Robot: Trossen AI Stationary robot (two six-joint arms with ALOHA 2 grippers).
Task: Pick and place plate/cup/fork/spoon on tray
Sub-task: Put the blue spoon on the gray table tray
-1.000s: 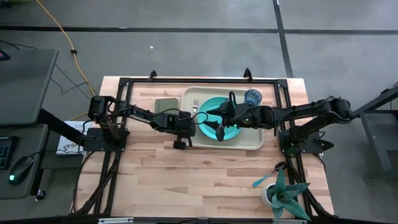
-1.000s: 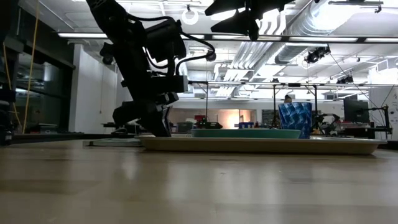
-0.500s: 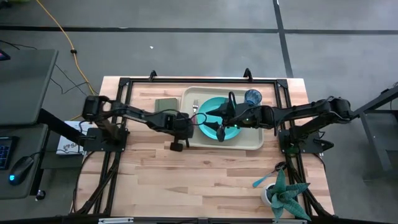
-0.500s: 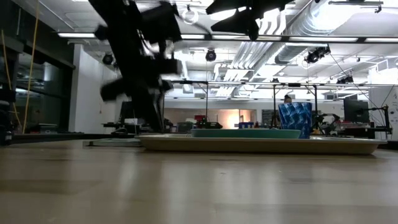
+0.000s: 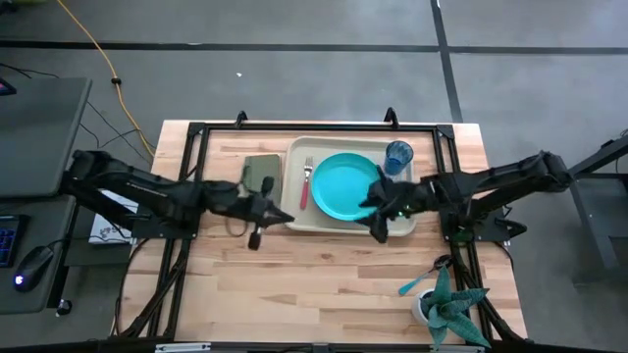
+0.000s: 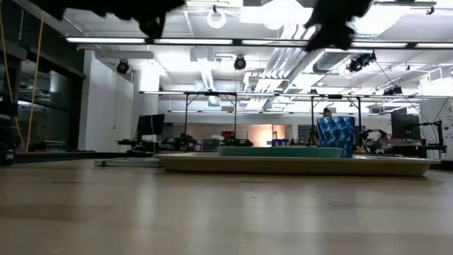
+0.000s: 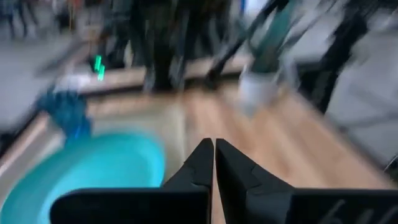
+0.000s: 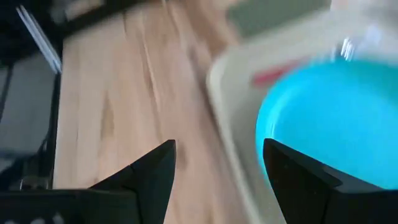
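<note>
The cream tray point(image 5: 294, 218) lies at the table's far middle. On it are the turquoise plate point(image 5: 345, 186), the blue cup point(image 5: 398, 154) at its far right corner, and the pink-handled fork point(image 5: 306, 184) left of the plate. The blue-handled spoon point(image 5: 422, 279) lies on the bare wood near the plant. My left gripper point(image 5: 270, 213) hangs shut and empty above the table, just left of the tray's near left corner. My right gripper point(image 5: 374, 211) is open and empty over the tray's near rim; its fingers point(image 8: 163, 167) frame the tray rim point(image 8: 227, 118) and plate point(image 8: 336, 118).
An olive-green pad point(image 5: 261, 175) lies left of the tray. A teal spiky plant in a white pot point(image 5: 446, 309) stands at the near right corner. Bare wood stretches along the near half of the table. A black frame borders the tabletop.
My left gripper has risen from the tray's left edge and drawn back toward the table's left and near side, tipping from pointing down to almost level, still shut. My right gripper has moved from above the plate toward the tray's near rim, still open. The tableware has not moved.
</note>
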